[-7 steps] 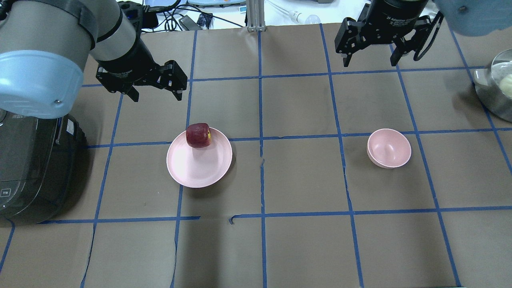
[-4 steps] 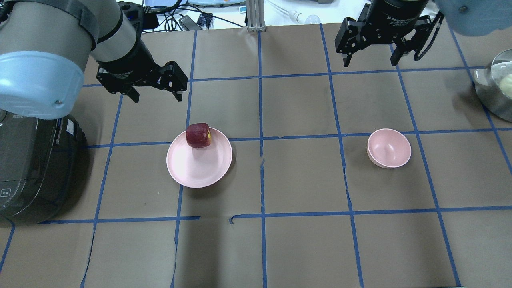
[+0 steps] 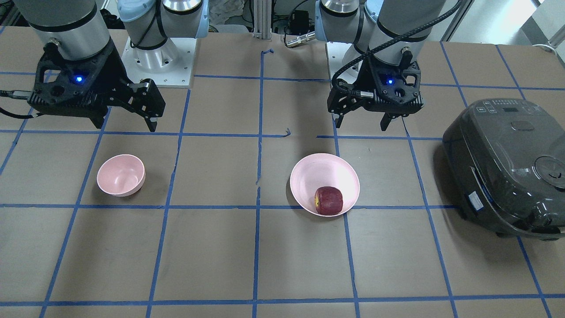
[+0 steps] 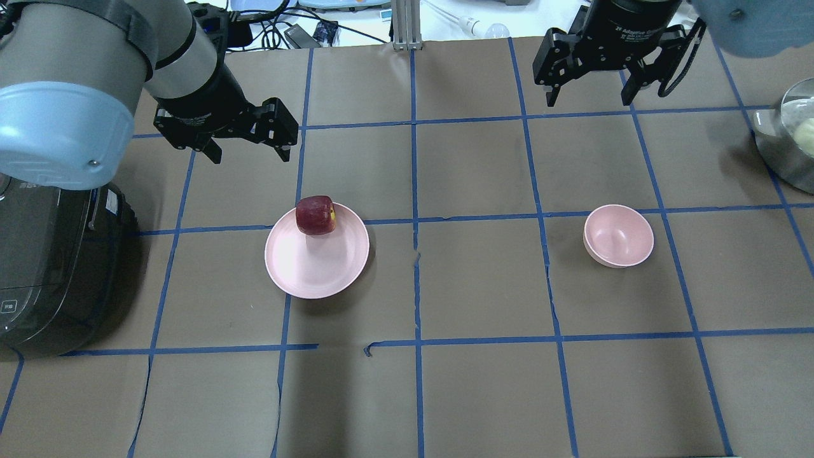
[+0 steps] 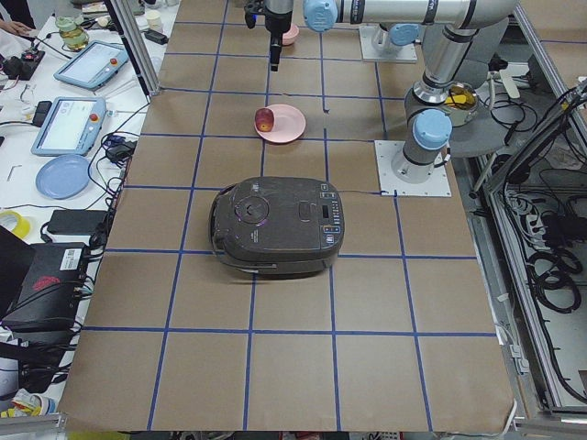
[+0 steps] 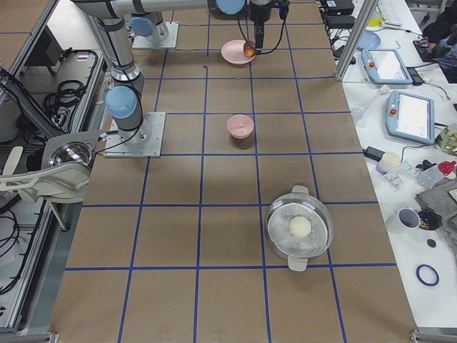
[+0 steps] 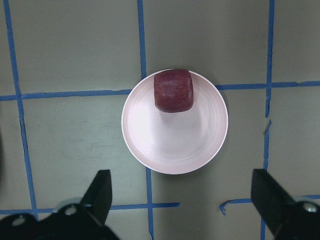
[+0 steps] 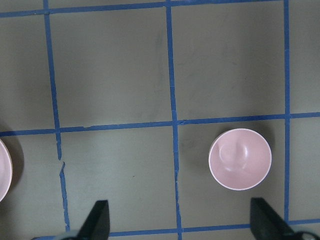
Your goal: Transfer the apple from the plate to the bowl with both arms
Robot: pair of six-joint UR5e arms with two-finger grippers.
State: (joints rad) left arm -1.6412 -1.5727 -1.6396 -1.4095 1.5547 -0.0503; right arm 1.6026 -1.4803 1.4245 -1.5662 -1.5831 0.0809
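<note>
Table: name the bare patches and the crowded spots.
Bare: brown paper between the shallow pink round plate and the small deep pink bowl, and the row farthest from the robot. Crowded: dark grey cooker at the left end, steel pot at the right.

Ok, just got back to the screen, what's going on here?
Nothing is gripped yet. The apple sits on the plate, at its edge farthest from the robot, and the bowl is empty. The left gripper hovers open, raised near the plate; the right gripper hovers open, raised near the bowl.
</note>
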